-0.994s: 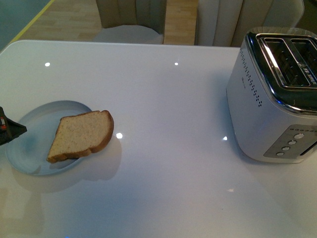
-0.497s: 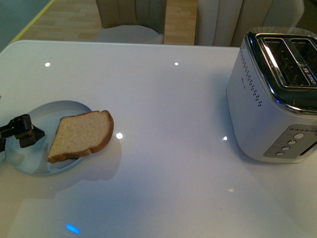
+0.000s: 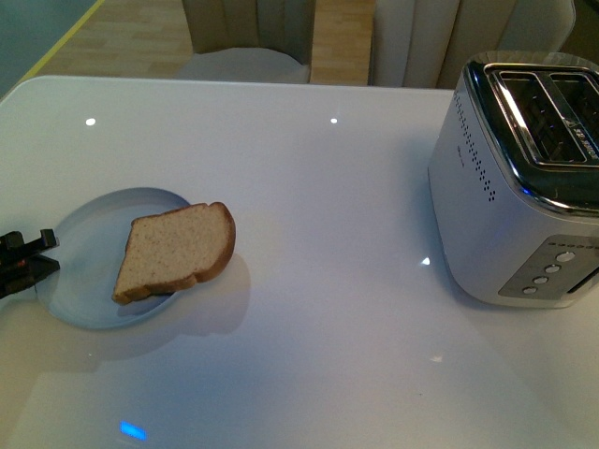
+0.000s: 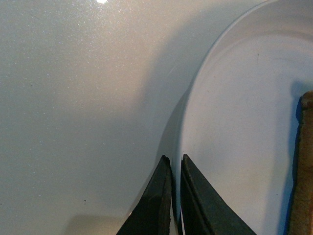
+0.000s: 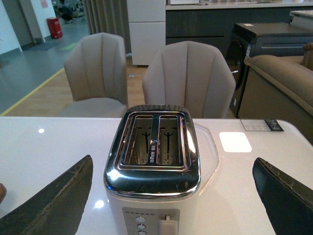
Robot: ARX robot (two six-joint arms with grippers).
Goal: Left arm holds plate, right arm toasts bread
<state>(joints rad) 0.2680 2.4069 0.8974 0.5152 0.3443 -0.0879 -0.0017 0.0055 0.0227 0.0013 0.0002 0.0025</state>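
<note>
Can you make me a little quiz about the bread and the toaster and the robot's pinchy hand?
1. True or false: the bread lies on the plate with its round end sticking out over the rim.
2. What is the left gripper pinching? A: the plate's rim. B: the bread. C: the toaster.
3. Fill in the gap: the toaster has ___ slots on top.

Key: 1 true; 2 A; 3 two.

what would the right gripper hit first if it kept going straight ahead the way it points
I can't tell whether it would hit the toaster or not: the toaster sits centred between the open fingers of the right gripper in the view, but depth is unclear, and so is whether the gripper's path would meet it.
</note>
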